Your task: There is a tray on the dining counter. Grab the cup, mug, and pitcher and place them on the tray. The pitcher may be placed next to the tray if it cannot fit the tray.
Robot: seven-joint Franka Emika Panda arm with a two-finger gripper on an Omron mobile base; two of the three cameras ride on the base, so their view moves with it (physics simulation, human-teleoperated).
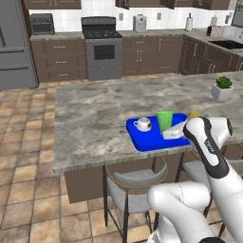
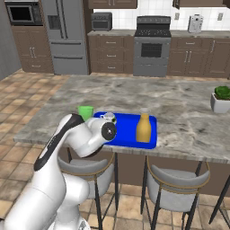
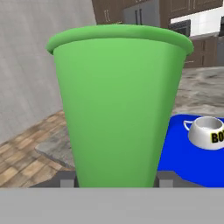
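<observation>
The green cup [image 3: 118,105] rises close up between my two fingertips in the hand view, and my gripper [image 3: 114,179] is shut on its lower part. It hangs at the edge of the blue tray [image 1: 147,140] nearest the robot; whether it touches the tray is not clear. From the left the cup [image 1: 164,119] stands just beside my hand [image 1: 174,132]. The white mug [image 1: 143,124] sits upright on the tray, also seen as mug [image 3: 206,132]. The yellow-orange pitcher [image 2: 143,128] stands on the tray [image 2: 128,132] at its other end, on the dining counter [image 1: 95,118].
A potted plant in a white pot [image 1: 221,88] stands farther along the counter. Grey stools [image 1: 135,187] are tucked under the counter's near edge. My own arm [image 2: 67,139] hides part of the tray's left end in the right base view.
</observation>
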